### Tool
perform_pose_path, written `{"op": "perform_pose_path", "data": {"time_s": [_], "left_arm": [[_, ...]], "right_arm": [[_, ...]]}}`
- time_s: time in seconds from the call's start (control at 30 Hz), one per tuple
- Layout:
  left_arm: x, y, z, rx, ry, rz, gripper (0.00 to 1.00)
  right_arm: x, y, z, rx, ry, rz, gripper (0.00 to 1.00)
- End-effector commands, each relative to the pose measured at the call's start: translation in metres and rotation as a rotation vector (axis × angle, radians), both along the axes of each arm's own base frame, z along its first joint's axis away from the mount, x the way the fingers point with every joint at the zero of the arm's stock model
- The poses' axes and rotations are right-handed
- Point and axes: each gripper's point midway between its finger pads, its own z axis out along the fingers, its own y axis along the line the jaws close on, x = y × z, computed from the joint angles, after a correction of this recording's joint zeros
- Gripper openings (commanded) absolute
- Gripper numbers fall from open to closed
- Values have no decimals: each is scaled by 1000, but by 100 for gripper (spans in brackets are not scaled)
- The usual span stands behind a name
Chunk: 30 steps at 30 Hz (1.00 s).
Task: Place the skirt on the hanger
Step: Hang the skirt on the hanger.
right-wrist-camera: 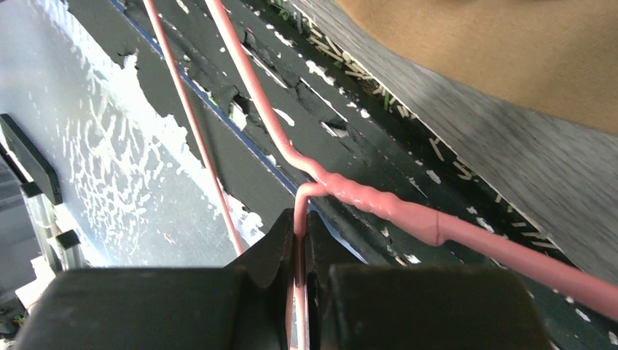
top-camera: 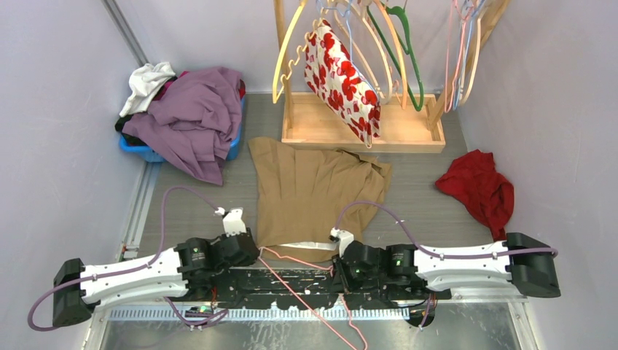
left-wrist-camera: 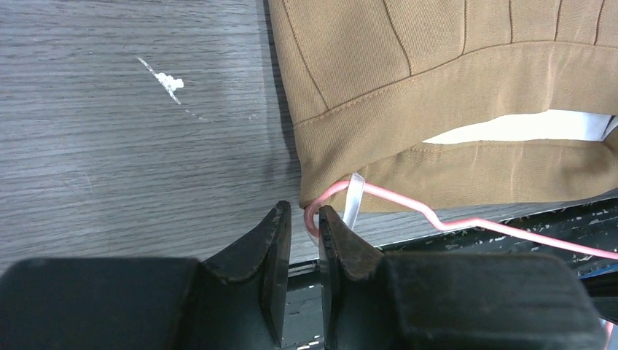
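Skirt (top-camera: pixel 313 191), tan and pleated, is laid flat on the grey table (left-wrist-camera: pixel 109 146) between the wooden rack (top-camera: pixel 364 131) and the arm bases, with its waistband turned toward the near edge. Pink wire hanger (right-wrist-camera: pixel 364 198) is seen lying along that near edge, just beside the waistband and partly over the black base plate. Right gripper (right-wrist-camera: pixel 299 222) is closed on a thin vertical run of the hanger wire, which is pinched between its fingertips just below the thicker twisted neck. Left gripper (left-wrist-camera: pixel 304 219) is placed at the skirt's left waistband corner with its jaws parted by a narrow gap only; the bent end of the hanger and a clear ribbon loop (left-wrist-camera: pixel 353 195) are noted at the mouth of that gap, against one finger, but no clamping on either is seen. A floral garment (top-camera: pixel 342 80) is hung on the rack; a red garment (top-camera: pixel 477 186) is heaped well apart at the right.
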Motion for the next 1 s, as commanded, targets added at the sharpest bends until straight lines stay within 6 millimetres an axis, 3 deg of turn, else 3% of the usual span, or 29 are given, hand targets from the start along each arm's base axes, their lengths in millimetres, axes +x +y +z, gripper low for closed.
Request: {"op": "perform_pose_path", "data": {"time_s": [0.0, 0.67, 0.97], "left_arm": [[5, 4, 3, -5, -23, 29, 21], [4, 17, 11, -31, -48, 51, 20], [5, 13, 30, -32, -60, 20, 21]], "right_arm": [[10, 23, 17, 111, -30, -30, 1], [40, 45, 22, 184, -115, -171, 1], [61, 64, 33, 173, -203, -206, 1]]}}
